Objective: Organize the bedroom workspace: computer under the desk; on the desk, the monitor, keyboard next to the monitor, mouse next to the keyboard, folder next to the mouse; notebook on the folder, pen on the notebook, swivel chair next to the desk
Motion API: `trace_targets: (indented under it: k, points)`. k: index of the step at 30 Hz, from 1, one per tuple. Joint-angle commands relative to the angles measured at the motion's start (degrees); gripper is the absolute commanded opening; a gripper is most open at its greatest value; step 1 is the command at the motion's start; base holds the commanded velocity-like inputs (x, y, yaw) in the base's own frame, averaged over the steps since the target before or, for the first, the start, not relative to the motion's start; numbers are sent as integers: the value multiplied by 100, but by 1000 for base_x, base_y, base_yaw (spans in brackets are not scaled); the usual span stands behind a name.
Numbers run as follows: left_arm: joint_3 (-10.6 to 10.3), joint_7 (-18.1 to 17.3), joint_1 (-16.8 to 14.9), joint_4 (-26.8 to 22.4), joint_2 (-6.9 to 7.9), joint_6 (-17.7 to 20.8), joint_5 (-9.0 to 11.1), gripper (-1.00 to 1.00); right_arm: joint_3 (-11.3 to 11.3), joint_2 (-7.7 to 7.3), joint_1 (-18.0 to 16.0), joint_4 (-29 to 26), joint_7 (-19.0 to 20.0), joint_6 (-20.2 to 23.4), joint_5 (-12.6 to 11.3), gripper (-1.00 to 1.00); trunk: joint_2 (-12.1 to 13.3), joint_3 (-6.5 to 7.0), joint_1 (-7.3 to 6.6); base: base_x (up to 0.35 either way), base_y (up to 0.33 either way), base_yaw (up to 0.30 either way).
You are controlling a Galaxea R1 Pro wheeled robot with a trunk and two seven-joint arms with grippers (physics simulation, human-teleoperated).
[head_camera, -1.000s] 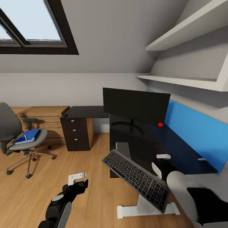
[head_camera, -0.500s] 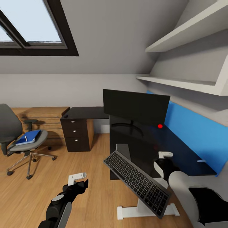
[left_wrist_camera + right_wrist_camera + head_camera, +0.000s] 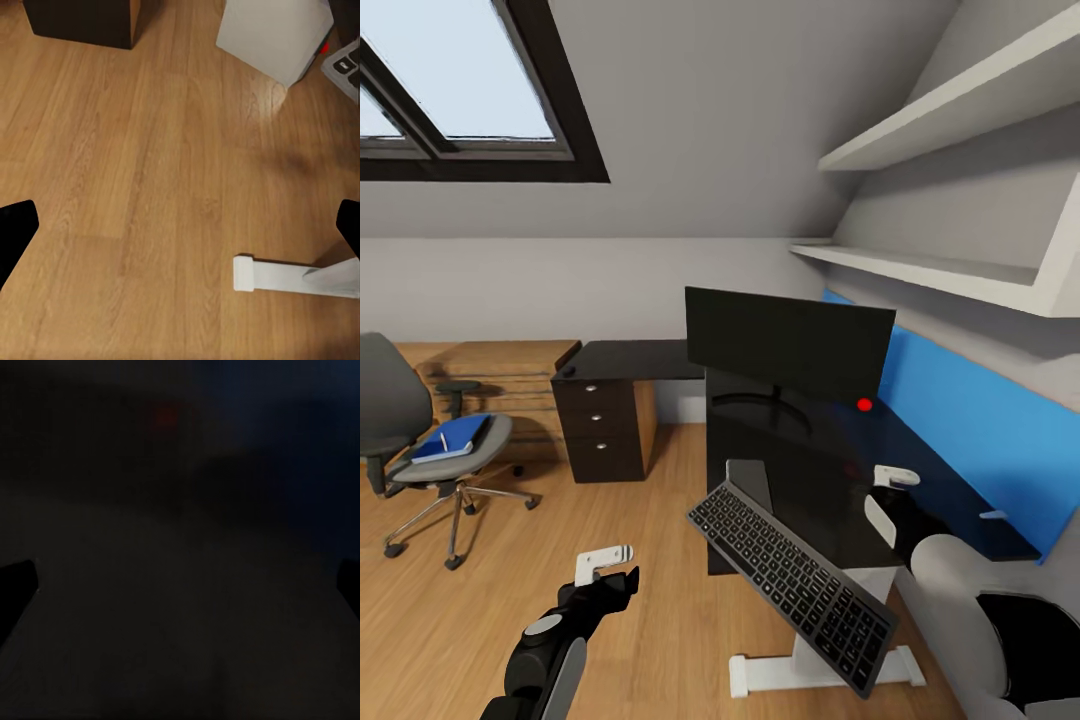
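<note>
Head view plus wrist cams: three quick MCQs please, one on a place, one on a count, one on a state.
1. Where does the blue folder lie?
A. On the desk
B. On the swivel chair's seat
C. On the floor

2. How many round silver knobs show on the dark drawer unit?
A. One
B. Five
C. Three

3. What state is the left gripper in?
A. Open and empty
B. Shut on the keyboard
C. Shut on the pen

Answers:
1 B: the folder rests on the seat of the swivel chair.
2 C: the drawer unit has three knobs in a column.
3 A: the left gripper has its fingers spread, with only wooden floor between them in the left wrist view.
</note>
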Motion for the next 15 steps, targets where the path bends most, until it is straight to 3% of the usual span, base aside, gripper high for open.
trace_targets:
  k: [1, 5, 7, 8, 9, 10, 15]
  points:
    - [-6, 51, -5, -7, 6, 20, 61, 100, 3, -17, 35, -149, 147, 119, -90, 100, -3, -6, -1, 0, 0, 0]
    - [-6, 51, -3, -7, 4, 20, 61, 100, 2, -23, 203, -524, 222, 294, -103, 100, -3, -6, -1, 0, 0, 0]
    - [-6, 51, -5, -7, 2, 20, 61, 100, 2, -25, 479, -1071, 248, 450, -133, 100, -3, -6, -1, 0, 0, 0]
    - [-6, 51, -5, -7, 4, 20, 61, 100, 2, -23, 909, -1934, 261, 669, -204, 100, -3, -6, -1, 0, 0, 0]
    - [-6, 51, -4, -7, 4, 20, 61, 100, 2, -23, 1082, -2280, 262, 767, -238, 100, -3, -6, -1, 0, 0, 0]
    - [-6, 51, -3, -7, 2, 20, 61, 100, 2, -16, 1476, -3024, 264, 998, -327, 100, -3, -6, -1, 0, 0, 0]
    - [-6, 51, -1, -7, 2, 20, 61, 100, 4, -2, 2558, -5052, 262, 1625, -716, 100, -3, -6, -1, 0, 0, 0]
